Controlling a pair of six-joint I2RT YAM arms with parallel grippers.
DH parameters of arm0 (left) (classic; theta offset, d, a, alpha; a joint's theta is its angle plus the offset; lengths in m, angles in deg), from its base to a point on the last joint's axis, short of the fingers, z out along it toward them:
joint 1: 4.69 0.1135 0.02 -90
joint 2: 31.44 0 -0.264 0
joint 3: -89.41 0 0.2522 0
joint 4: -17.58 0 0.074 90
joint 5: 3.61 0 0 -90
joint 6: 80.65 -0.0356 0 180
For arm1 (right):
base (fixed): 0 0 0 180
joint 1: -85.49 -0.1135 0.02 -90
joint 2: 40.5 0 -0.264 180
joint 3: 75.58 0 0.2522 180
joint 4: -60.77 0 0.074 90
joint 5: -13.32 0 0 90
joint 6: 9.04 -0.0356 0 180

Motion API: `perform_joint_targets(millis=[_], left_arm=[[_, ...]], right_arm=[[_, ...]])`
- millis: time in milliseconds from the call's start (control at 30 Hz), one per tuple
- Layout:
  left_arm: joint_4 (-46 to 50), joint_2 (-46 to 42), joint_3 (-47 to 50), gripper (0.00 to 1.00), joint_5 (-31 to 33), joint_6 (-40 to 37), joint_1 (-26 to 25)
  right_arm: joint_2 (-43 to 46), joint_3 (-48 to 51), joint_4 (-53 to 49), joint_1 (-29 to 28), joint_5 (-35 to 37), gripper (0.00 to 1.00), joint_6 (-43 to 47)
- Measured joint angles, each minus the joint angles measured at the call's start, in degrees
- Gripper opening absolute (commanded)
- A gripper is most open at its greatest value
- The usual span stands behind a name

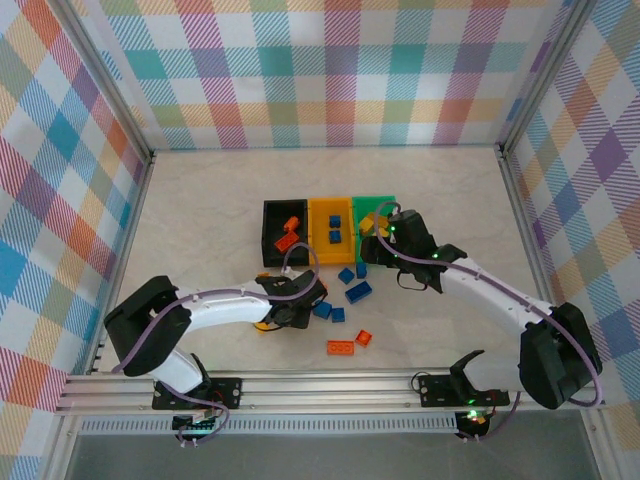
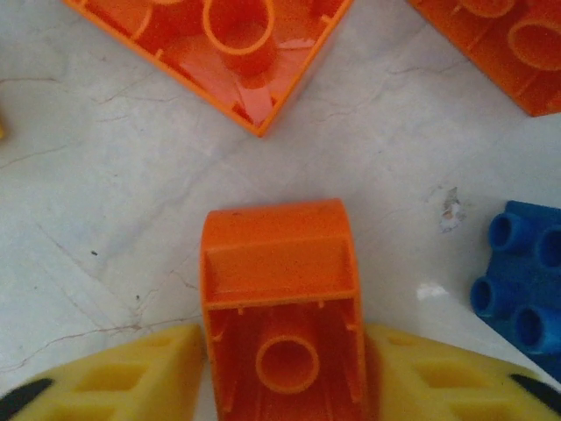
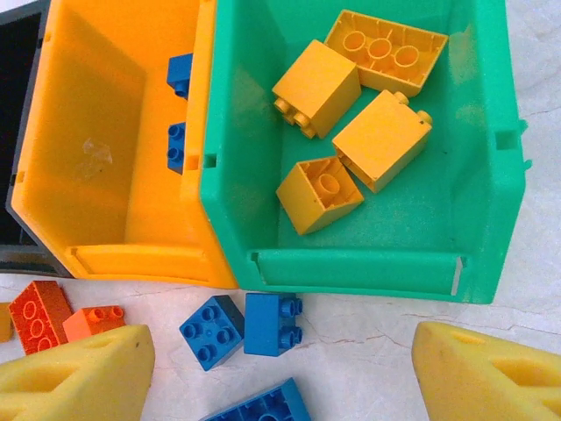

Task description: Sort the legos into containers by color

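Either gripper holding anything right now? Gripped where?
Left gripper pinches an orange brick by its two opposite side walls, hollow underside in view. Right gripper is open and holds nothing.

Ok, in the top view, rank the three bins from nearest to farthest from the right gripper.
1. Green bin, right end of the row.
2. Yellow bin, middle.
3. Black bin, left end.

Pale, perhaps marbled tabletop (image 1: 200, 220), plaid walls (image 1: 340, 70)
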Motion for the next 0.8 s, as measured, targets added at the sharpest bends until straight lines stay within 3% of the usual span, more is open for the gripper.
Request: perform_joint_targets(millis=[167,300,433,600,800], left_arm=[[-0.4,0.0,-0.1,0.27,0.1,-0.1,0.0],[0.2,-1.4,-0.1,0.26,0.0,0.0,0.0],[2.4,-9.3,-0.7,0.26,-1.2,0.0,1.4],[4.4,-15.0,-8.2,0.27,-2.9,-0.9,10.0],[3.9,-5.6,-19.5,0.24,-3.3,-3.8,18.9]], right_arm=[[0.2,0.3,0.2,0.0,0.0,0.78,0.0],[0.2,0.5,0.3,0.0,0.0,0.78,0.0],[0.7,1.3,0.6,0.0,0.0,0.78,0.0],[0.8,2.1,0.9,0.0,-0.5,0.78,-0.3],[0.8,2.2,0.8,0.0,-1.1,0.78,-0.7]])
